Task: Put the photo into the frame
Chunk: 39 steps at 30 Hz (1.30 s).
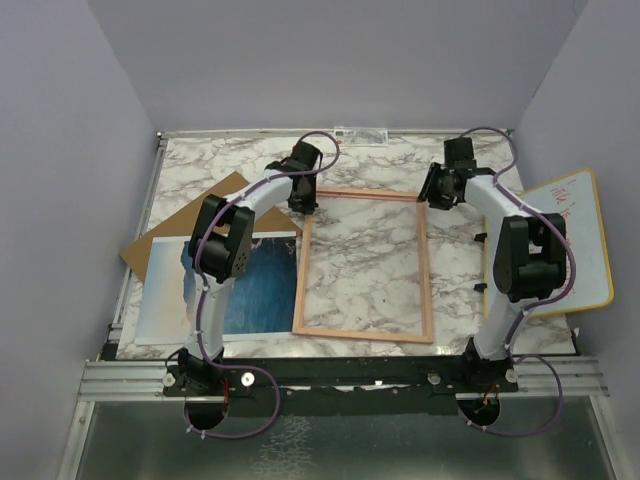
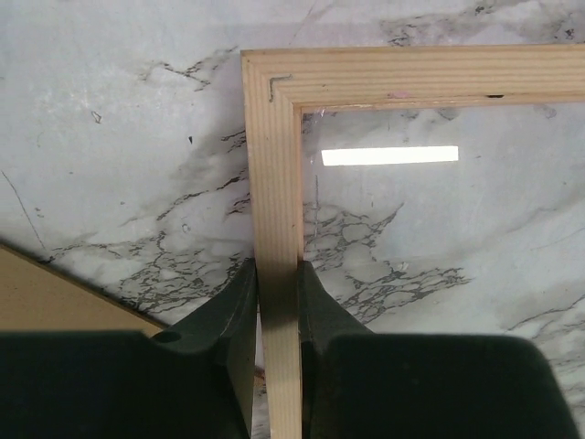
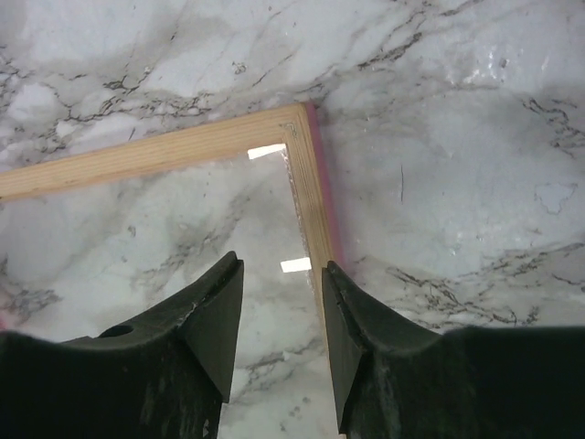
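The frame (image 1: 364,265) lies flat in the middle of the marble table, light wood back up, with the marble showing through its clear pane. My left gripper (image 1: 303,197) is at its far left corner. In the left wrist view the gripper (image 2: 277,270) is shut on the frame's left rail (image 2: 272,183), one finger on each side. My right gripper (image 1: 432,193) is at the far right corner. In the right wrist view it (image 3: 281,270) is open over the pane, its right finger by the frame's right rail (image 3: 315,219). The photo (image 1: 255,290) of blue sea lies left of the frame, partly hidden under the left arm.
A brown backing board (image 1: 195,220) lies under the photo's far edge and shows in the left wrist view (image 2: 55,297). A whiteboard (image 1: 585,245) with red writing leans off the table's right edge. Grey walls close in the table on three sides.
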Motion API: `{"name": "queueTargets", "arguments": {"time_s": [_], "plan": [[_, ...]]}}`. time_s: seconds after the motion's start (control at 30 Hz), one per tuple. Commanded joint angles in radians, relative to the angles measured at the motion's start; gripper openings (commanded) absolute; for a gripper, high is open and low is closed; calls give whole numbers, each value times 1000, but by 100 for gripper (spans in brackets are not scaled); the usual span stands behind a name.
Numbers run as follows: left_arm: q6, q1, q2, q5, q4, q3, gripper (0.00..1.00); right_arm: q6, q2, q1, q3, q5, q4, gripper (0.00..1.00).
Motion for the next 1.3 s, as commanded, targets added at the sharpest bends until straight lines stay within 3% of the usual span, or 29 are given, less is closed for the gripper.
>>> {"name": "queueTargets", "arguments": {"time_s": [0.0, 0.2, 0.33, 0.47, 0.6, 0.93, 1.13, 1.27], "plan": [[63, 3, -83, -23, 6, 52, 0, 62, -106, -55, -88, -132, 64, 46], [68, 3, -198, 35, 120, 3, 0, 85, -178, -116, -212, -315, 186, 50], [59, 3, -266, 57, 211, -81, 0, 82, -198, -122, -261, -314, 217, 55], [46, 4, -290, 61, 249, -121, 0, 94, -243, -139, -332, -328, 318, 77], [33, 3, -292, 76, 264, -125, 0, 105, -282, -162, -415, -468, 492, 88], [-3, 3, -278, 81, 266, -122, 0, 184, -241, -179, -521, -891, 774, 88], [-41, 5, -214, 112, 251, -83, 0, 243, -311, -178, -585, -1041, 906, 74], [-52, 12, -109, 133, 205, 38, 0, 276, -361, -179, -641, -1059, 947, 65]]}}
